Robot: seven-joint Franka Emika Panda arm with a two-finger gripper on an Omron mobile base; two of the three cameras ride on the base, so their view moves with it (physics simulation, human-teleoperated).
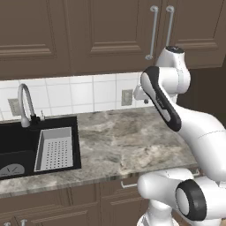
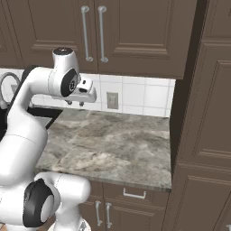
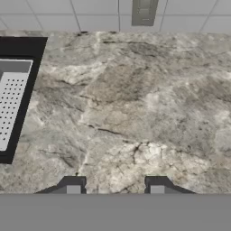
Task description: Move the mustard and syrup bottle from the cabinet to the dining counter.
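Note:
The cabinet [image 1: 110, 31] [image 2: 135, 36] is a dark brown wall unit whose panelled doors are closed, with long silver bar handles [image 2: 93, 34]. The mustard and the syrup bottle are hidden. The dining counter is out of view. My gripper [image 2: 74, 104] [image 3: 115, 187] hangs below the cabinet and points down at a marbled counter [image 3: 135, 113] that has a sink. Its fingertips [image 3: 73, 187] stand apart, open, with nothing but bare stone between them.
A black sink [image 1: 17, 145] with a grey perforated tray [image 1: 54, 148] and a curved faucet [image 1: 24, 103] lies to the left. A wall outlet [image 2: 112, 100] sits on the tiled backsplash. A tall dark cabinet [image 2: 203, 113] bounds the counter on the right.

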